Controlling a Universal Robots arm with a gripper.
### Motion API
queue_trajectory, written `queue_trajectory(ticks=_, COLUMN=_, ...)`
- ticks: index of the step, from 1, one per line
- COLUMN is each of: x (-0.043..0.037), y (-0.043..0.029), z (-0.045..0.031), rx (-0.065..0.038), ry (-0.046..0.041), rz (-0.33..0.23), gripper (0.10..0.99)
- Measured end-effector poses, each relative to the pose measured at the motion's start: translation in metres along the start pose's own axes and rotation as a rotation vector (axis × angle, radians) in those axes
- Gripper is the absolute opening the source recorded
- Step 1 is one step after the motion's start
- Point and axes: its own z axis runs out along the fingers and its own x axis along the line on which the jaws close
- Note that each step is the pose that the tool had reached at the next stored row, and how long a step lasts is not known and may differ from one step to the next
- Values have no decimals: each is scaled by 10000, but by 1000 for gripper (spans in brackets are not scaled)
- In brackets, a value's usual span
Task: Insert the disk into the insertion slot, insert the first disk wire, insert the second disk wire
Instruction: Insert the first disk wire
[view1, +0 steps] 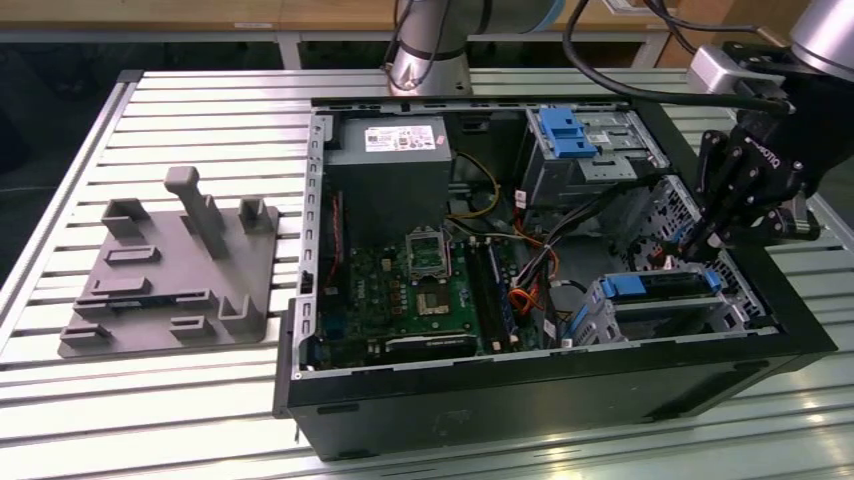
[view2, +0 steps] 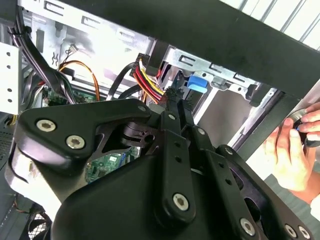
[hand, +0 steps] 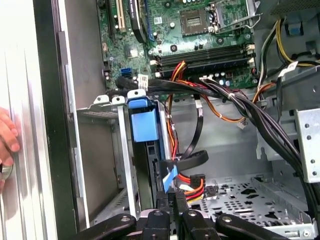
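The disk (view1: 661, 285), in its blue frame, lies inside the silver insertion slot (view1: 674, 318) at the case's near corner on the exterior view's right. Its blue end handle (hand: 145, 122) sticks out of the cage (hand: 128, 165). My gripper (view1: 697, 243) reaches down at the disk's other end, the fingers (hand: 163, 200) drawn close together. They pinch the end of a flat blue disk wire (hand: 170, 177). A red, yellow and black wire bundle (hand: 192, 182) lies right beside it. In the second wrist view the gripper (view2: 172, 92) points at the blue handle (view2: 196, 84), next to the red and yellow wires (view2: 147, 80).
The open black computer case (view1: 534, 385) holds a green motherboard (view1: 427, 290), a power supply (view1: 394, 150) and a taller cage with a blue latch (view1: 581, 140). A grey moulded fixture (view1: 174, 270) lies on the slatted table. A person's hand (view2: 295, 145) rests outside the case wall.
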Motion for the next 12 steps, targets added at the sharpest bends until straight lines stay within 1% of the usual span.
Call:
queue_trajectory(ticks=3, x=3, y=29, z=2, rx=11, ry=1, rz=-61, gripper=165)
queue_trajectory(ticks=6, x=5, y=38, z=3, rx=34, ry=-1, rz=-219, gripper=165)
queue_trajectory(ticks=10, x=5, y=39, z=3, rx=99, ry=23, rz=-853, gripper=165)
queue_trajectory(ticks=12, x=5, y=40, z=2, rx=123, ry=32, rz=-1045, gripper=165)
